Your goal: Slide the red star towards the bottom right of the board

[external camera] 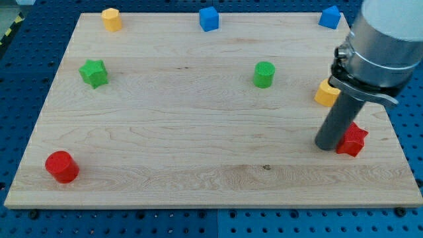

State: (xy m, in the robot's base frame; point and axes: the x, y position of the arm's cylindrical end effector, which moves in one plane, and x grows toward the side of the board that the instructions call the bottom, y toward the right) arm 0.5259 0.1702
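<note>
- Fingers are absent on this arm; nothing can be spread or pinched, and only my tip (328,147), the lower end of a straight dark rod, is set on the board (198,165).
- Contact is seen between my tip and the left side of the red star (352,139), which lies near the view's right edge of the board, a little below mid-height.
- Pushing is judged to be the step in hand: the star is already far to the right but not yet in the bottom right corner.
- For the next move, the tip would need to be brought round to the star's upper-left side, so that the push is directed down and slightly right; care is called for, since little board is left beyond the star on the right.
- An orange block (326,93), partly hidden by the arm, is seen just above the star.
- Counted: one red star, one red cylinder (62,166), one green star (94,73), one green cylinder (264,74), two blue blocks (209,18) (330,16), two orange blocks, the second at the top left (112,19).
</note>
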